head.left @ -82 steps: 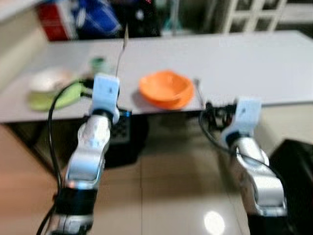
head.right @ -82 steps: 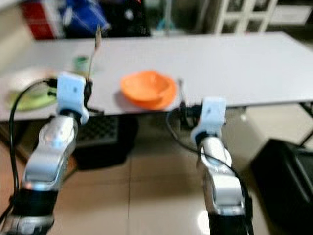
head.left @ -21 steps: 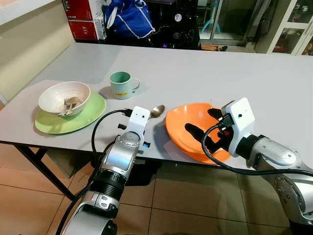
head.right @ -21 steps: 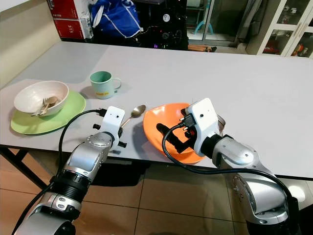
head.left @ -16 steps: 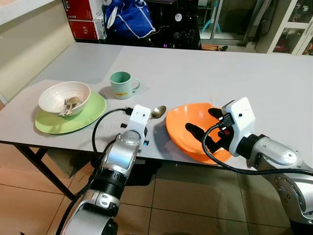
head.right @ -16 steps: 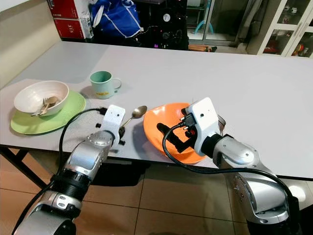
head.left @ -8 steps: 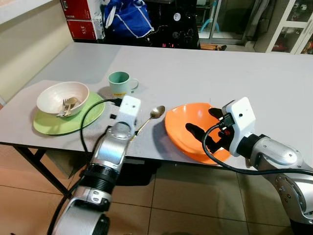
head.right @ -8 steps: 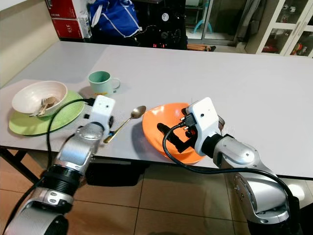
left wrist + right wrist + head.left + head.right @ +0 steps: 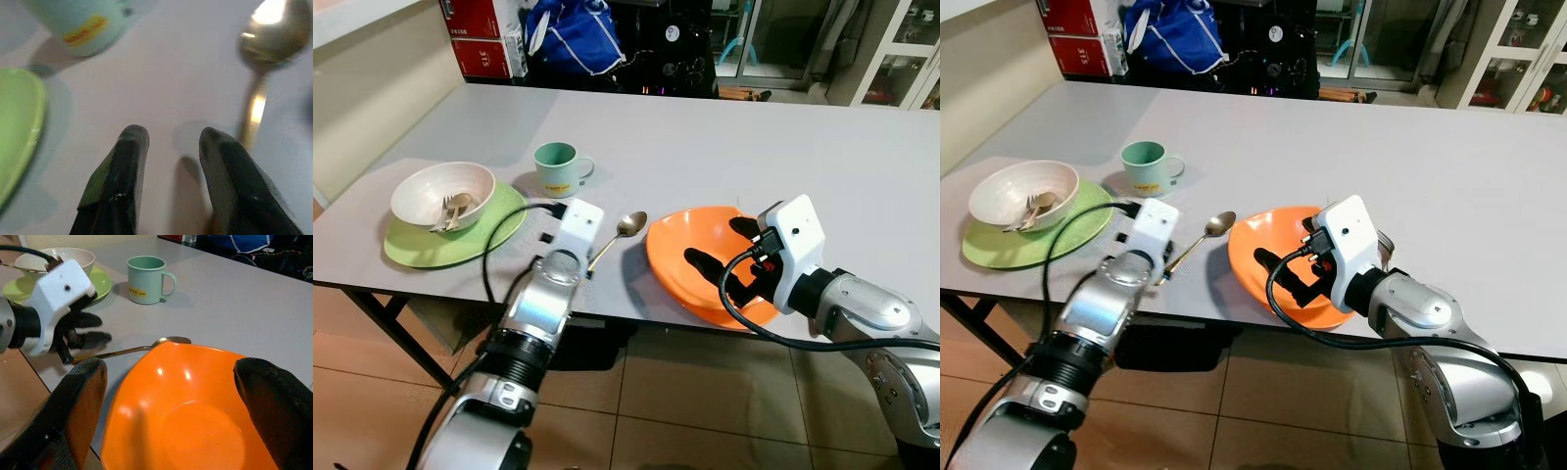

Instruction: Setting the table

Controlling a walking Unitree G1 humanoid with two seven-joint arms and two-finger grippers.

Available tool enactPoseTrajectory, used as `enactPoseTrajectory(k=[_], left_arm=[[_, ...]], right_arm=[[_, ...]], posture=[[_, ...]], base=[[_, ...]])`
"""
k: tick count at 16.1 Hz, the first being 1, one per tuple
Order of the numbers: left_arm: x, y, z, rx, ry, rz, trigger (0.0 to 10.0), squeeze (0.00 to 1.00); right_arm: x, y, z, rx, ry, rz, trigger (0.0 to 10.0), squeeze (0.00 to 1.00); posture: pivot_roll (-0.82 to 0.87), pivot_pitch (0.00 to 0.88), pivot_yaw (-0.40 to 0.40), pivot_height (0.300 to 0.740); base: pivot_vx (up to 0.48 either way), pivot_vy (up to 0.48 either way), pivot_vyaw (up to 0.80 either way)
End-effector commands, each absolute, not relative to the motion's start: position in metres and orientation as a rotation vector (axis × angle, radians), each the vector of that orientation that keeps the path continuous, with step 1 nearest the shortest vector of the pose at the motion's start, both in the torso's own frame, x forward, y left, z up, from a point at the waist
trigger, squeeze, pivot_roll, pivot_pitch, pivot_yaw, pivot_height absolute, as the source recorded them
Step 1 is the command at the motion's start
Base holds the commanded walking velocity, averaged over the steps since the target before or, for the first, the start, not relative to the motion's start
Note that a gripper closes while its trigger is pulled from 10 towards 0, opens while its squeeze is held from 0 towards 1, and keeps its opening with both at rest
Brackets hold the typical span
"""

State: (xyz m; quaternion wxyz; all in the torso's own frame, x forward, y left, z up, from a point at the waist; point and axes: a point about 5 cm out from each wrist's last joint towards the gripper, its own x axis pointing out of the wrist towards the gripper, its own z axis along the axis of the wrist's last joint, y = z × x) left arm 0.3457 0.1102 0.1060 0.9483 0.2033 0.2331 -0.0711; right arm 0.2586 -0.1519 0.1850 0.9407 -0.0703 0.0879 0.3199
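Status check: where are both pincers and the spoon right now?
Left pincer open, empty, beside spoon handle. Right pincer open around orange bowl, not clamped. Spoon flat on table between mug and bowl. Nothing blocking.

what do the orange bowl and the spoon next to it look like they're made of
Orange bowl: probably plastic or melamine, an even saturated colour with soft glossy highlights on its inside. Spoon: metal, gold or brass toned, with a polished bowl that throws bright mirror-like glints. Neither material can be confirmed by look alone.
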Motion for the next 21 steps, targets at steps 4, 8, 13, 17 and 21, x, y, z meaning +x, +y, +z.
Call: enactPoseTrajectory(k=[4,8,13,17,21], left_arm=[[0.34,0.103,0.1,0.412,0.521,-0.213,10.0,0.0],[0.345,0.106,0.109,0.393,0.473,-0.175,10.0,0.0],[0.348,0.118,0.107,0.398,0.486,-0.106,10.0,0.0],[0.344,0.125,0.093,0.417,0.535,-0.098,10.0,0.0],[0.343,0.122,0.091,0.414,0.545,-0.131,10.0,0.0]], right_arm=[[0.257,-0.151,0.187,-0.149,0.173,0.682,10.0,0.0],[0.257,-0.151,0.188,-0.149,0.171,0.681,10.0,0.0],[0.255,-0.151,0.187,-0.148,0.176,0.689,10.0,0.0],[0.254,-0.15,0.186,-0.146,0.18,0.696,10.0,0.0],[0.253,-0.15,0.186,-0.148,0.183,0.696,10.0,0.0]], posture=[[-0.04,0.0,0.031,0.74],[-0.04,0.0,0.031,0.74],[-0.05,0.0,0.032,0.74],[-0.05,0.0,0.035,0.74],[-0.05,0.0,0.036,0.74]], base=[[0.0,0.0,0.0],[0.0,0.0,0.0],[0.0,0.0,0.0],[0.0,0.0,0.0],[0.0,0.0,0.0]])
